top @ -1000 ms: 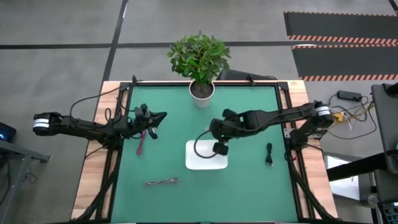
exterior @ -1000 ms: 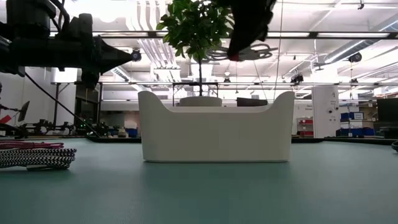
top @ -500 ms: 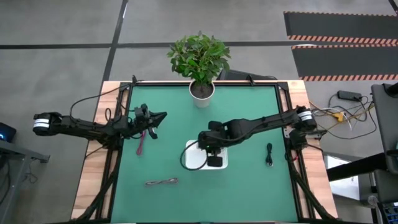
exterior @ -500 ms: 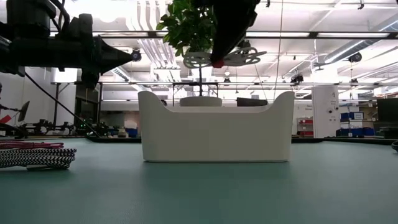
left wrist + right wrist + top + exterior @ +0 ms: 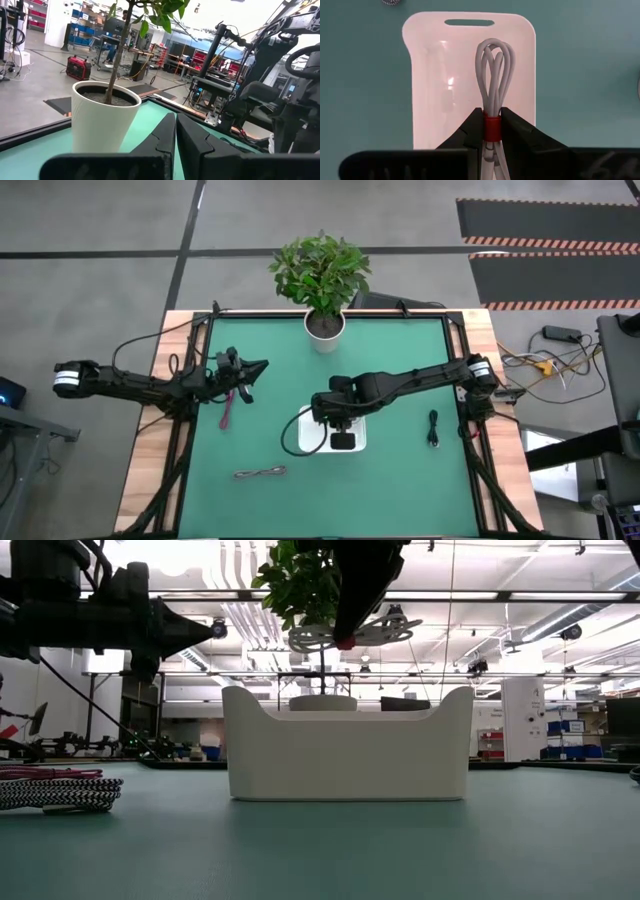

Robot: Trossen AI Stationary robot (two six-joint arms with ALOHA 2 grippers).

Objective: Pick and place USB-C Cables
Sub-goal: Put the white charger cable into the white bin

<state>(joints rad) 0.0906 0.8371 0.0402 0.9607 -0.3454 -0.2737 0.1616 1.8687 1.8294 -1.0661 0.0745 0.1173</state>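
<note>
My right gripper hovers over the white tray, shut on the white-grey USB-C cable. From above, this cable is mostly hidden under my right gripper. In the low view it floats above the tray. The magenta-pink cable lies on the mat by my left gripper, which is shut and holds nothing. The grey-brown cable lies toward the near left. The black cable lies right of the tray. My right gripper pinches the white-grey cable's bundle between its two fingers at the red band that ties the loops. The loops reach forward past the fingertips. The cable is lifted clear above the tray, lying about level.
A potted plant stands at the table's far edge, with its white pot in front of my left gripper. Wooden borders and black frame rails edge the green mat. Bare mat lies near of the tray.
My right gripper has carried the white-grey cable toward the table's left and near edge, from beside the tray's far right to above the tray, and sunk a little. It has stayed shut on the cable. The cable's loops now reach over the tray's inside.
</note>
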